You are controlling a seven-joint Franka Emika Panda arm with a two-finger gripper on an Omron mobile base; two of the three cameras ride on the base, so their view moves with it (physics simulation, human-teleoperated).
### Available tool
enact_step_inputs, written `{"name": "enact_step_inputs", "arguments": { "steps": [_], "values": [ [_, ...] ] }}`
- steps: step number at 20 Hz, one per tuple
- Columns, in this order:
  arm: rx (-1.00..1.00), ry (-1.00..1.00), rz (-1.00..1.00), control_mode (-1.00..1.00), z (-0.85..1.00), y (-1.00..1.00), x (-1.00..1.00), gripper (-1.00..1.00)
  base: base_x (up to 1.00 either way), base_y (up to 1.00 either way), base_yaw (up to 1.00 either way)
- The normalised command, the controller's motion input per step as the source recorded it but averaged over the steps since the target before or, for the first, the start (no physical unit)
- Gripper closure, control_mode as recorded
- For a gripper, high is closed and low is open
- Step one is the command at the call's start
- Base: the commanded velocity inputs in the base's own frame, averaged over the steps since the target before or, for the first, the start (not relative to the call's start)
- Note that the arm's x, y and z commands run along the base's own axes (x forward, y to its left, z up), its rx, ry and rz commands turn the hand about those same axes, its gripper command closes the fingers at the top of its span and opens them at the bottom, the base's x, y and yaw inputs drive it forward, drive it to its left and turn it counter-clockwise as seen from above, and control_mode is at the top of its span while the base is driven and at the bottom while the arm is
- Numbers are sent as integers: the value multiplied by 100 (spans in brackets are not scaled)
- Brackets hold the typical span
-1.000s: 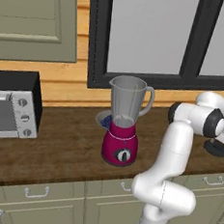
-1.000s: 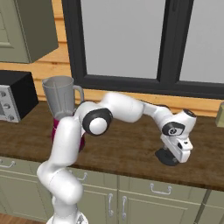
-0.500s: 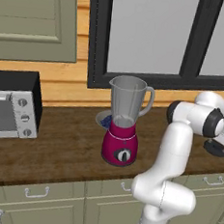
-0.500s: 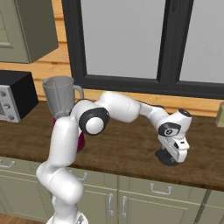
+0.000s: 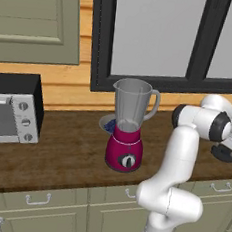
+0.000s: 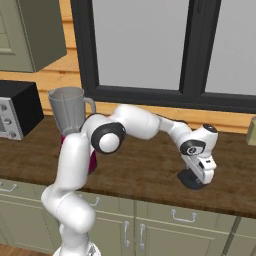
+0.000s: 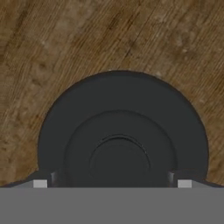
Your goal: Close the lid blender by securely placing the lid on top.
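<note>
The small round black domed lid (image 6: 191, 178) lies flat on the dark brown wooden desk (image 6: 145, 167), well to the right of the blender (image 5: 128, 127), a magenta rounded base with a black-and-white dial under a tall clear grey jar with a side handle. The jar's mouth is uncovered. The claw (image 6: 200, 175) hangs straight over the lid, its two dark fingertips (image 7: 40, 183) spread wide apart at either side of the disc (image 7: 122, 131), clamped on nothing. A bluish round plate (image 5: 107, 122) sits just behind the blender, and a silver and black toaster oven (image 5: 10, 110) stands well to the blender's left.
</note>
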Motion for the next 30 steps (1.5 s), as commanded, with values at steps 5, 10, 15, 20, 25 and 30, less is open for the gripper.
{"name": "enact_step_inputs", "arguments": {
  "steps": [5,10,15,20,25,30],
  "values": [
    [0,-1,8,-100,-1,-16,36,-100,0,0,0],
    [-3,0,2,-100,-8,-6,-4,-100,0,0,0],
    [-5,0,3,-100,-17,-20,-25,-100,0,0,0],
    [0,0,0,-100,0,2,0,-100,0,0,0],
    [0,0,0,-100,-3,14,-22,-100,0,0,0],
    [0,0,0,-100,-1,0,0,-100,0,0,0]
  ]
}}
